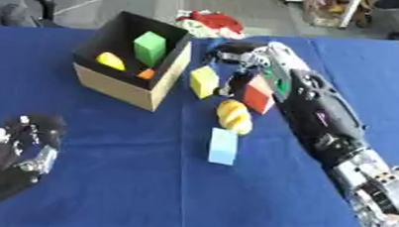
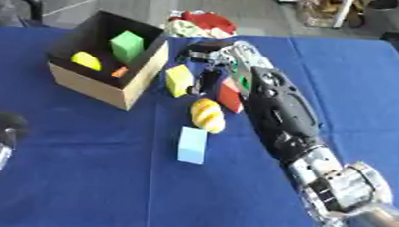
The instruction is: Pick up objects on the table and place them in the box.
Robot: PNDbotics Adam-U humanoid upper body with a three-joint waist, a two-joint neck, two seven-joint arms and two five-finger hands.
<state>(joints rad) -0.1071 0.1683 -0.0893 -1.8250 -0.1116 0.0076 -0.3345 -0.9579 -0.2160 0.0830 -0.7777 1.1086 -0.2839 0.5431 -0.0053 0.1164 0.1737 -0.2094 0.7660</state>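
Left eye view: the cardboard box (image 1: 156, 94) stands on the blue table (image 1: 103, 179) at upper left, open upward, and already holds a green block (image 1: 150, 47), a yellow rounded piece (image 1: 111, 61) and a small orange piece (image 1: 146, 73). Just beside its right wall stands a yellow block (image 1: 203, 81). The right hand (image 1: 237, 56) reaches in from the lower right, its fingers spread open behind the yellow block and its thumb between that block and a red block (image 1: 258, 94), which lies against the forearm side. Whether the fingers touch either block I cannot tell; nothing looks lifted. Nearer the robot lie a yellow ridged piece like a bread roll (image 1: 234, 115) and, just below it, a light blue block (image 1: 224, 146). The left hand (image 1: 14, 149) hovers idle at the lower left, fingers relaxed and pointing up.

Right eye view: the same layout, with the dark thumb (image 2: 207, 79) showing in the gap right of the yellow block. The hand seems to be settling on that block or the red one, most likely the yellow. To do it well, the fingers should straddle one block only, thumb on one flat face and fingers on the opposite one, without nudging the neighbour. The box is close, so the lift must clear its rim before the carry across; release should be over the free floor, away from the green block.
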